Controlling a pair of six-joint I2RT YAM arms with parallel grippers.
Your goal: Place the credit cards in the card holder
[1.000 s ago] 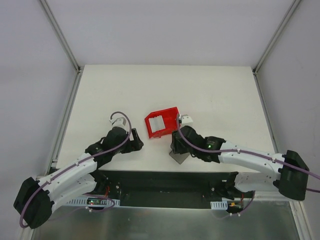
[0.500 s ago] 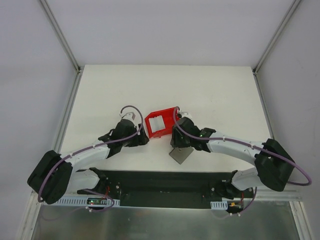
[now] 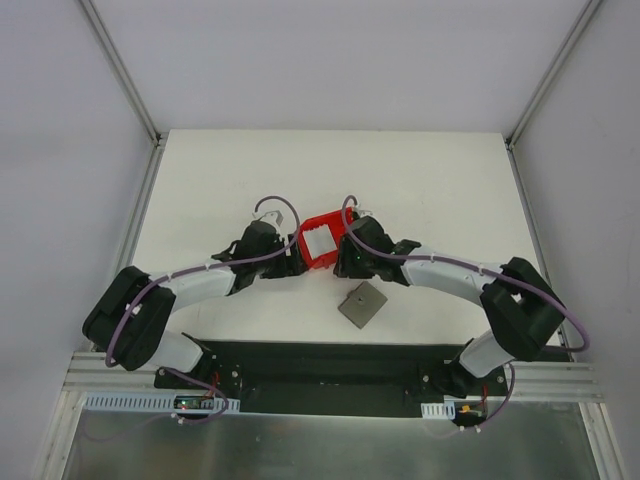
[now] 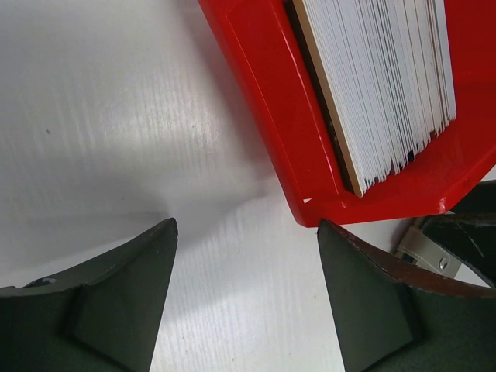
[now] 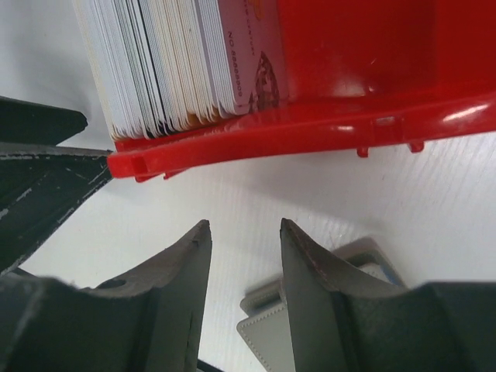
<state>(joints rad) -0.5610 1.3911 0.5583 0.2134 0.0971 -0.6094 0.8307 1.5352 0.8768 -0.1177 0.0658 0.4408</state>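
White table (image 3: 420, 180) holds a red bin (image 4: 263, 101) of credit cards (image 4: 380, 85); left gripper (image 4: 246, 226) and right gripper (image 5: 245, 225) gape empty.

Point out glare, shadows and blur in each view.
Top external: even, soft light, with only faint shadows on the table. Left wrist: a pale glare streak on the table beside the red bin; the credit cards are sharp. Right wrist: white highlights on the bin's rim; the close foreground is slightly soft.
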